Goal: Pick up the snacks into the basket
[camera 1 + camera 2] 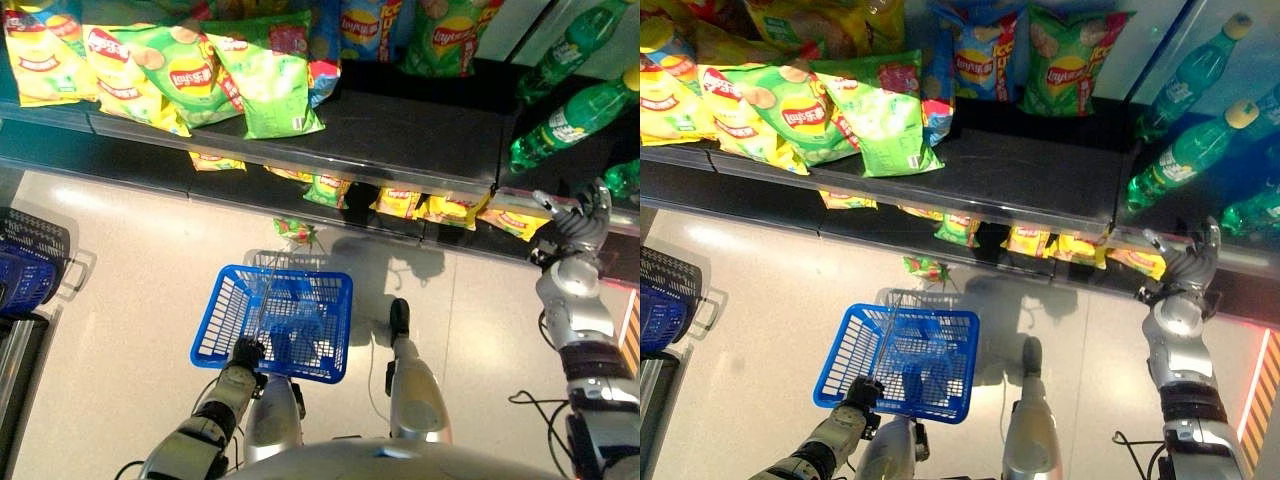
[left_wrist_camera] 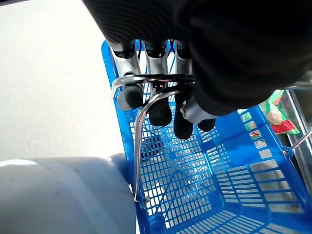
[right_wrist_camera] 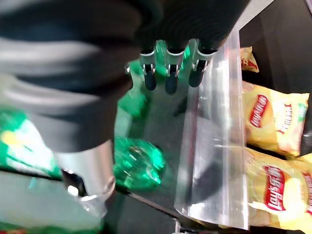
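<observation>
Nearest us, at seven o'clock, our left hand (image 2: 161, 105) hung low, fingers curled round the wire handles of the blue basket (image 1: 275, 320). At three o'clock our right hand (image 1: 580, 225) reached up, fingers spread, grasping nothing. Farther off, chip bags (image 1: 265, 85) lay on the shelf (image 1: 400, 135) at twelve.

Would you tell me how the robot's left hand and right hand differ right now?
The left hand is low and curled round the blue basket's wire handle; the right hand is raised at the shelf edge, fingers spread, holding nothing. Both have silver fingers with dark tips.
</observation>
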Robot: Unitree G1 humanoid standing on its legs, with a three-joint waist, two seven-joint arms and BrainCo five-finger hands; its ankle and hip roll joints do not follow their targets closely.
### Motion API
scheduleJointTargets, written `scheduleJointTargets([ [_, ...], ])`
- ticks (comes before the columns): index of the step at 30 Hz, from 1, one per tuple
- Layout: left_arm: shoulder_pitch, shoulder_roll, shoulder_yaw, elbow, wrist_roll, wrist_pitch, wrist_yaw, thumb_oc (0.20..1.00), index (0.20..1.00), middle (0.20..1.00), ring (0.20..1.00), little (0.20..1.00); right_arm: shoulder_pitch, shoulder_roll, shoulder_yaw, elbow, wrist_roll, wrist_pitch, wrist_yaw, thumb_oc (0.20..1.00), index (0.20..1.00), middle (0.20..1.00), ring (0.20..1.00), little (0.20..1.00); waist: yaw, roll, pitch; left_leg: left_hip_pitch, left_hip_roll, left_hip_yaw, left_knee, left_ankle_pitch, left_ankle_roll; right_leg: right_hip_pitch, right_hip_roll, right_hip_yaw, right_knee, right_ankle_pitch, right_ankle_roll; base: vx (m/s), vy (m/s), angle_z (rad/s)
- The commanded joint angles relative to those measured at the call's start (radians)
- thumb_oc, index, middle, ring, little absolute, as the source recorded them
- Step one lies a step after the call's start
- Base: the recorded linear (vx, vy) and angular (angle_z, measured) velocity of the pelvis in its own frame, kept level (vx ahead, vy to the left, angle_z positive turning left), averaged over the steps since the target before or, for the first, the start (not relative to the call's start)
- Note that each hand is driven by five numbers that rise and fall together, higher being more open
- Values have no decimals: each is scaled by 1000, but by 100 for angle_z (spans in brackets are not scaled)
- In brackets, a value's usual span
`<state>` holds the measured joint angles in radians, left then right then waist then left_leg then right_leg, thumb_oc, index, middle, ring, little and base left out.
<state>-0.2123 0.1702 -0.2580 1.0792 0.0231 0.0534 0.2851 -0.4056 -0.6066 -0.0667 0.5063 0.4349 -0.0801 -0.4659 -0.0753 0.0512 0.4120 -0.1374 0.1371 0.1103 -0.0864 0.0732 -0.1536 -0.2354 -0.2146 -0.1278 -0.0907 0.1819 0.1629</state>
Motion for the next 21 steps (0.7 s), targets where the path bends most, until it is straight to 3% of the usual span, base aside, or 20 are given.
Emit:
scheduleJointTargets([
  [1,-6,40,-40,42,-15,12,31,200,200,200,200,200,-118,-49,41,15,37,-11,12,1000,1000,1000,1000,1000,33,-54,22,-52,-51,-32,0,31,53,-8,19,-28,95,-53,17,-45,12,-6],
  [4,-17,50,-72,-6,-17,9,57,200,200,200,200,200,-249,-94,95,89,77,-2,18,1000,1000,1000,1000,1000,45,-56,68,-94,-62,-35,27,33,61,-52,9,-20,140,-62,13,-65,14,-1],
  [11,-35,76,-117,-79,9,15,89,200,200,200,200,200,-406,-167,164,162,101,10,15,1000,1000,1000,1000,1000,55,-67,108,-184,-72,-44,82,29,68,-127,0,-26,195,-69,12,-36,6,0],
  [21,-28,97,-117,-133,-47,14,117,200,200,200,200,200,-624,-223,263,356,131,42,38,1000,1000,1000,1000,1000,80,-78,108,-292,-86,-67,114,29,75,-209,-11,-48,216,-72,15,-9,16,9],
])
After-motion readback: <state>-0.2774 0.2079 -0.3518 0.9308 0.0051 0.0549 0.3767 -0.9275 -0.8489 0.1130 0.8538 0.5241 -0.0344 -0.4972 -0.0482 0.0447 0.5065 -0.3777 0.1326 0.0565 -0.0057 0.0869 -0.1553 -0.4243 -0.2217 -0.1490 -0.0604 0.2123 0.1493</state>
